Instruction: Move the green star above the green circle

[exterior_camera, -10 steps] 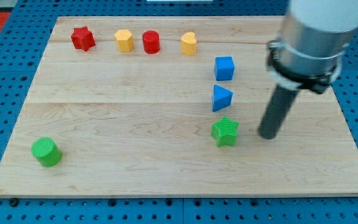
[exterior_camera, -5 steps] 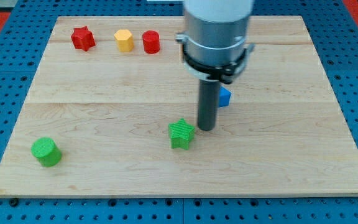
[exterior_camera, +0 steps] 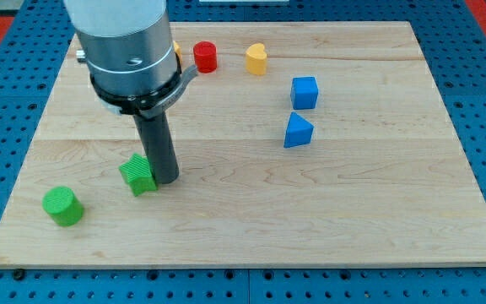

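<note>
The green star [exterior_camera: 138,174] lies on the wooden board at the lower left of the middle. My tip [exterior_camera: 166,178] stands right against the star's right side. The green circle [exterior_camera: 62,206] sits near the board's lower left corner, to the left of the star and a little lower. The arm's grey body hides the upper left of the board.
A red cylinder [exterior_camera: 205,57] and a yellow heart-like block [exterior_camera: 256,59] sit along the view's top. A blue cube [exterior_camera: 305,92] and a blue triangle [exterior_camera: 298,131] lie right of the middle. The board's edge [exterior_camera: 243,262] runs along the view's bottom.
My tip has swept far to the view's left, pushing the green star along with it toward the green circle. The blue triangle has shifted slightly. The other blocks have not moved.
</note>
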You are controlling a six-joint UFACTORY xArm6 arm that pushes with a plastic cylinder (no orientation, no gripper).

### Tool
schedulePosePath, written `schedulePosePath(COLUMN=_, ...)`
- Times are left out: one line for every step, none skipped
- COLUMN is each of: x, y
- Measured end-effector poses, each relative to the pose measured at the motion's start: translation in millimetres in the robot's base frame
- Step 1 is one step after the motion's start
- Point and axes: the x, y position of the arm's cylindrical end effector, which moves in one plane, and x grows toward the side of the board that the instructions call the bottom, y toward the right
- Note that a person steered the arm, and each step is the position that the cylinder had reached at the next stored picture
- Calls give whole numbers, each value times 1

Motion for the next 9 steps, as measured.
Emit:
schedulePosePath(x=1, y=-32)
schedulePosePath(x=7, y=-46)
schedulePosePath(x=44, y=-49)
schedulePosePath(x=18, y=-69)
schedulePosePath(x=20, y=-86)
schedulePosePath(x=18, y=-74)
schedulePosePath(x=10, y=-39)
schedulePosePath(x=-17, y=-41)
schedulePosePath(x=-32, y=-41)
